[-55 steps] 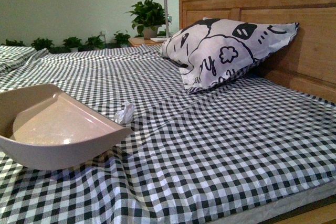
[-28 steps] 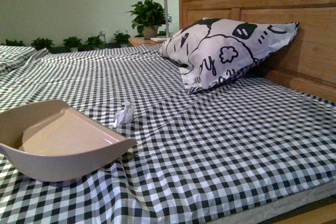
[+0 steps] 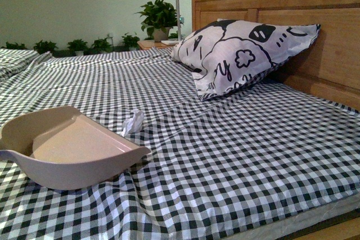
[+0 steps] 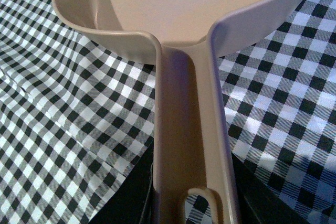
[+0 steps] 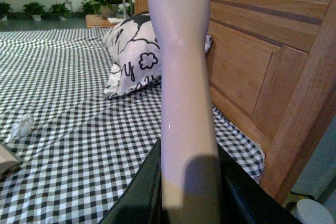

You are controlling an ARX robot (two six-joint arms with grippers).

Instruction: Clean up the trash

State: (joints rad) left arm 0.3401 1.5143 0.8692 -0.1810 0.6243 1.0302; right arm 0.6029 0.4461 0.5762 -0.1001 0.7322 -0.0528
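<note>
Dustpan (image 3: 73, 150), pinched by left gripper (image 4: 191, 198), sits low on sheet (image 3: 253, 150), lip (image 3: 112, 130) just beside trash (image 3: 133, 122). Right gripper (image 5: 189, 192) clamps a pale handle (image 5: 181, 77); sweep trash gently inward, keeping lip flat.

The dustpan (image 3: 73, 150) fills the lower left of the front view. The trash (image 3: 134, 122) lies just beside its open edge, with only a thin strip of checked sheet (image 3: 242, 155) showing between them. Across the centre and lower right the sheet lies flat and open. At upper right the pillow (image 3: 242, 54) leans against the wooden headboard (image 3: 337, 43), walling off that side. In the right wrist view a pale handle (image 5: 186, 103) stands across the middle, hiding what lies behind it.
</note>
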